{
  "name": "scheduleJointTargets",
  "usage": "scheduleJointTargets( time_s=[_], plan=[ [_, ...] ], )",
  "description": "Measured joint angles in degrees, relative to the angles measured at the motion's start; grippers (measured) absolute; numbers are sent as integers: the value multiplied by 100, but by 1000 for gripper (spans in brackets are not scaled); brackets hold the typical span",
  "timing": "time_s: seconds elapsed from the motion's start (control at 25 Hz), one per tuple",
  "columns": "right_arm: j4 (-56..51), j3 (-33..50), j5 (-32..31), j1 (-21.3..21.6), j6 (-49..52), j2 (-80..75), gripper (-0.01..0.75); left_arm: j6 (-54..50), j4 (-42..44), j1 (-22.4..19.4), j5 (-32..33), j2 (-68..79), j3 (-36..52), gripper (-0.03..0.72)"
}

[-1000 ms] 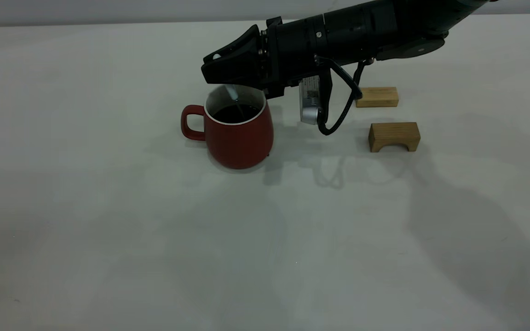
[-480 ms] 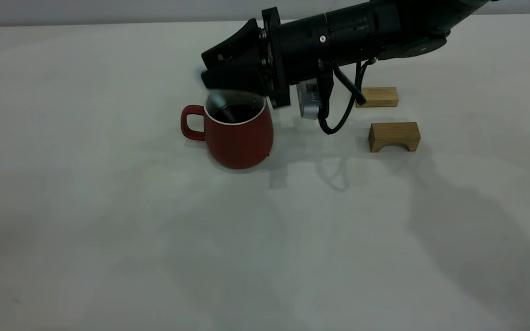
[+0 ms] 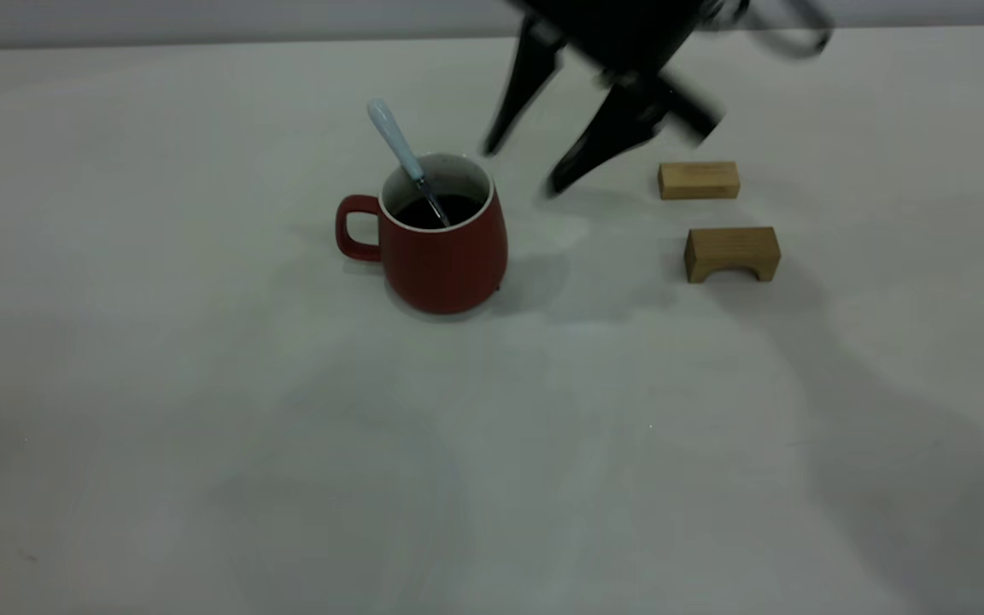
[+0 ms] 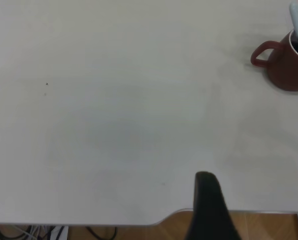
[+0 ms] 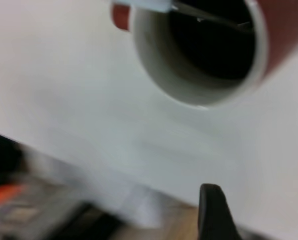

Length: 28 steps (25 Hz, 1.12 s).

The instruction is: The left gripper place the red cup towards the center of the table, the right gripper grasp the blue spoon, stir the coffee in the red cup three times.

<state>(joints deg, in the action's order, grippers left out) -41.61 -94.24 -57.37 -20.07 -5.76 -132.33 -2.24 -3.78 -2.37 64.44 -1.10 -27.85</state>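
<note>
The red cup (image 3: 445,256) stands upright on the table (image 3: 202,384), a little left of the middle, with its handle pointing left. Dark coffee (image 3: 436,210) fills it. The blue spoon (image 3: 395,138) rests in the cup, its pale handle leaning up and to the left over the rim, and nothing holds it. My right gripper (image 3: 524,166) hangs open above the table just right of the cup, clear of the spoon. The right wrist view looks down into the cup (image 5: 154,65), the coffee (image 5: 209,45) and one black finger (image 5: 211,210). My left gripper (image 4: 237,200) is parked at the table's edge, far from the cup (image 4: 289,70).
Two tan wooden blocks lie right of the cup: a flat one (image 3: 699,180) farther back and an arched one (image 3: 731,253) nearer. The table's edge (image 4: 139,220) shows in the left wrist view, with floor and cables below it.
My right gripper has let go of the spoon, opened, and swung to the right away from the cup. The spoon now leans free in the cup.
</note>
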Motion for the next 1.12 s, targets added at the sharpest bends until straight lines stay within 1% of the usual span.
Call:
scheduleJointTargets(
  time_s=[0.12, 0.32, 0.52, 0.68, 0.76, 0.88, 1.04, 1.12],
  plan=[
    [1211, 5, -358, 0, -297, 610, 487, 0, 0, 0, 0, 0, 0, 551],
    [2990, 23, -1069, 0, 22, 1550, 487, 0, 0, 0, 0, 0, 0, 551],
    [4599, 88, -1211, 0, 635, 2306, 487, 0, 0, 0, 0, 0, 0, 551],
    [5504, 104, -1254, 0, 1194, 3098, 487, 0, 0, 0, 0, 0, 0, 551],
    [5773, 109, -1274, 0, 1372, 3546, 487, 0, 0, 0, 0, 0, 0, 551],
    [5902, 279, -1286, 0, 1448, 4282, 487, 0, 0, 0, 0, 0, 0, 551],
    [5944, 968, -1318, 0, 1462, 5676, 487, 0, 0, 0, 0, 0, 0, 551],
    [5951, 1502, -1357, 0, 1464, 6512, 487, 0, 0, 0, 0, 0, 0, 551]
  ],
)
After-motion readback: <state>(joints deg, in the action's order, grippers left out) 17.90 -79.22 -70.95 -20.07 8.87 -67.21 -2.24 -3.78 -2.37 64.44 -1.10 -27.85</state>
